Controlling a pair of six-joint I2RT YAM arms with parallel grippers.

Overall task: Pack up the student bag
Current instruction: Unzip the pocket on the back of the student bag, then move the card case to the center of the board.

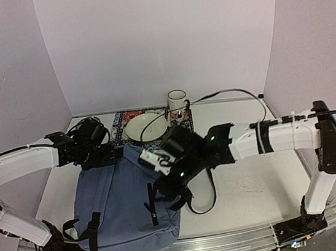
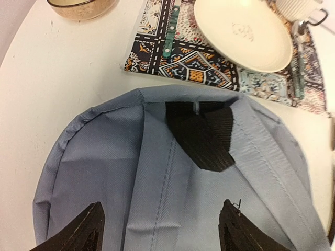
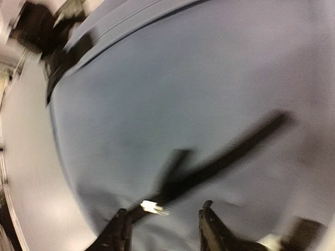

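The student bag (image 1: 120,209), slate-blue with black straps, lies flat on the table's near left. My left gripper (image 1: 105,156) hovers over its far top edge. In the left wrist view this gripper (image 2: 162,222) is open, both fingers spread wide above the bag's fabric (image 2: 104,172), just short of the black handle patch (image 2: 203,136). My right gripper (image 1: 166,184) is low over the bag's right side. The blurred right wrist view shows this gripper (image 3: 165,222) open over the bag (image 3: 183,89), where a black strap with a small white tag sits by its left finger.
A patterned placemat (image 1: 123,120) at the back carries a cream plate (image 1: 145,127), with a white mug (image 1: 177,101) behind it. A bowl (image 2: 78,8) stands at the far left. My right arm's black cable loops above the table's back right. The table's front edge (image 1: 232,238) is near.
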